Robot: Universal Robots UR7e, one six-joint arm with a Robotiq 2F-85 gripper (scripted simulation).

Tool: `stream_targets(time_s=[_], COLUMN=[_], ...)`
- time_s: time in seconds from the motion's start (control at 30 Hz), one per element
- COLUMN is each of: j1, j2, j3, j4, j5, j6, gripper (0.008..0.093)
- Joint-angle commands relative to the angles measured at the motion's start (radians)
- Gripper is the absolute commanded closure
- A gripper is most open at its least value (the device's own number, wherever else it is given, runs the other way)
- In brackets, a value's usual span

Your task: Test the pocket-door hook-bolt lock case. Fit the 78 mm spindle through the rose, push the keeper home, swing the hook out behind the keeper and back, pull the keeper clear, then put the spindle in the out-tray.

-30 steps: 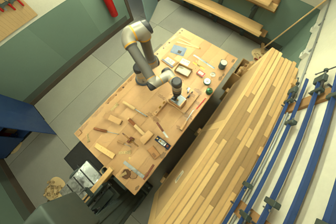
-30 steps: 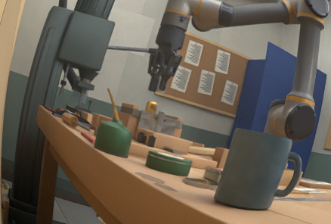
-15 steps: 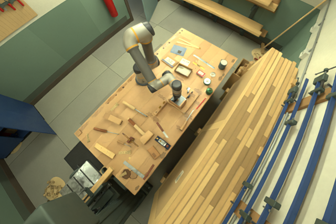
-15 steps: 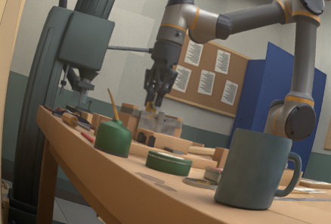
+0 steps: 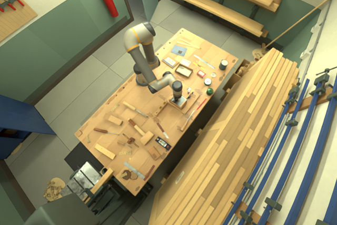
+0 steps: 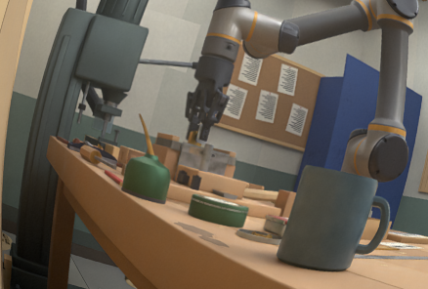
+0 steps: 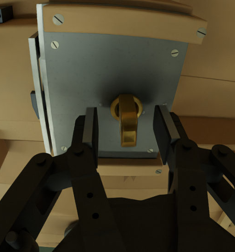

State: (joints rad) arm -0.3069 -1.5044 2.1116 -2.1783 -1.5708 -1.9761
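The brass spindle (image 7: 127, 121) stands upright in the brass rose (image 7: 126, 108) at the middle of the grey lock case (image 7: 113, 94), which sits in a wooden fixture at the middle of the bench (image 5: 179, 102). My gripper (image 7: 125, 131) hangs straight above the lock case (image 6: 205, 156), open and empty, with one finger on each side of the spindle and clear of it. A dark tab (image 7: 34, 103) protrudes from the case's left edge, beside the grey faceplate. The out-tray (image 5: 183, 70) lies further along the bench, toward the far end.
A large stack of planks (image 5: 231, 135) runs along the bench's right side. A drill press (image 6: 83, 91) stands at the bench's near end. An oil can (image 6: 145, 176), a green tin (image 6: 218, 210) and a mug (image 6: 332, 217) sit near the bench edge, and chisels, mallet and blocks (image 5: 136, 130) are scattered left of the fixture.
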Motion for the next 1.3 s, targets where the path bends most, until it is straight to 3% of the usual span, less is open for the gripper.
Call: stream_targets(time_s=[0.0, 0.1, 0.73, 1.27], j1=[0.000, 0.000, 0.000, 0.000], j2=[0.000, 0.000, 0.000, 0.000], j3=[0.000, 0.000, 0.000, -0.001], j4=[0.000, -0.001, -0.001, 0.000], j5=[0.000, 0.000, 0.000, 0.000], j6=[0.000, 0.000, 0.000, 0.000], gripper=[0.0534, 0.0544, 0.0924, 0.0934])
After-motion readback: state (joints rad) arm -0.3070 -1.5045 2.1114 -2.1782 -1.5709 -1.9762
